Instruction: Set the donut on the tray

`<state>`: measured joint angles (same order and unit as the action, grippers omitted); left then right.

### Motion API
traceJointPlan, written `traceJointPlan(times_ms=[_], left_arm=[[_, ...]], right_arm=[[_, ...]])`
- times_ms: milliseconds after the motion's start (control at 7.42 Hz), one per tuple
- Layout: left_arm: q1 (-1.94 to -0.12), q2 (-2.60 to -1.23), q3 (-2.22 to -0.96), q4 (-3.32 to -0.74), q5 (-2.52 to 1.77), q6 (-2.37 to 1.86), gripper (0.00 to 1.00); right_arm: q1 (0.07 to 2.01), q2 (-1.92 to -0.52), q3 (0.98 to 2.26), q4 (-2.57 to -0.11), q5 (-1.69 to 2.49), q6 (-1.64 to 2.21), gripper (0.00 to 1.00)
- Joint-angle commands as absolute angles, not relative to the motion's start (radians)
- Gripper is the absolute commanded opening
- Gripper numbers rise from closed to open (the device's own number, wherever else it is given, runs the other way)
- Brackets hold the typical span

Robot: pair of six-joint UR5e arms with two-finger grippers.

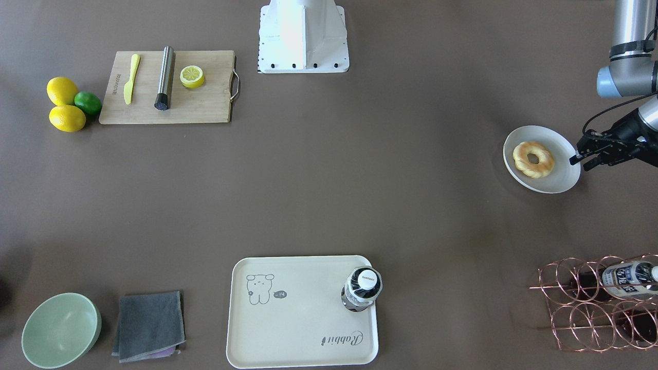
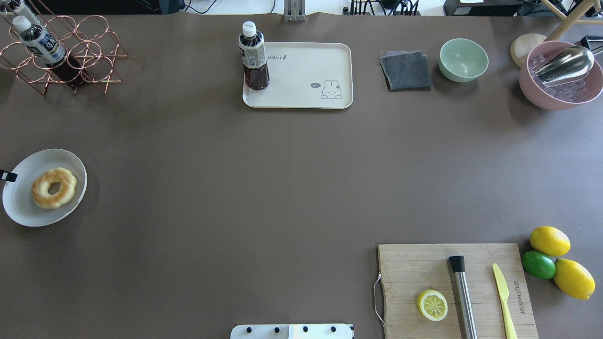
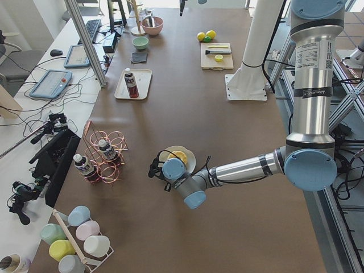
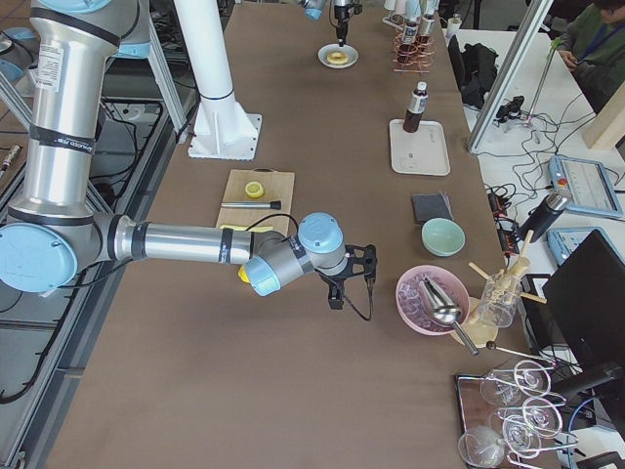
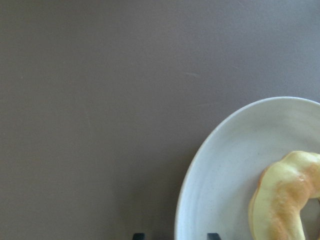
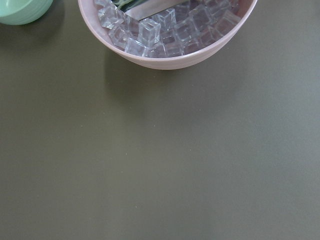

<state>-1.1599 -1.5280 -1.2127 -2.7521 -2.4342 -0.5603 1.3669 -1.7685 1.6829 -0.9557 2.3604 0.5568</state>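
Observation:
The donut [image 1: 522,154] lies on a round white plate [image 1: 558,177] at the table's end on my left; it also shows in the overhead view [image 2: 42,193] and the left wrist view [image 5: 280,200]. My left gripper [image 1: 580,160] is open and empty, low at the plate's outer rim, beside the donut and not touching it. Its fingertips [image 5: 138,235] show apart at the bottom of the wrist view. The cream tray [image 1: 303,329] with the cartoon animal lies at the far middle [image 2: 301,75]. My right gripper [image 4: 356,269] is open.
A dark drink bottle [image 1: 362,288] stands on a corner of the tray. A copper wire rack [image 2: 70,56] with bottles is at the far left. A cutting board [image 2: 424,278] holds a half lemon, tool and knife. A pink ice bowl [image 6: 170,45] lies just beyond the right gripper.

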Motion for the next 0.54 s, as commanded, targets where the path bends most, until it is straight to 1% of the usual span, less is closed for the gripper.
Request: traceJointPlan(times_ms=[0,404], left_arm=[[-1.158,-1.528,-1.213,-2.757,-2.434,-0.56,0.11],[-1.158,-1.528,-1.21,-2.757,-2.433,-0.554,0.1]], right_arm=[[1.367,-1.769,1.681,-0.956,2.361,0.557,0.99],[1.367,-1.77,1.678,-0.956,2.359,0.555,0.99]])
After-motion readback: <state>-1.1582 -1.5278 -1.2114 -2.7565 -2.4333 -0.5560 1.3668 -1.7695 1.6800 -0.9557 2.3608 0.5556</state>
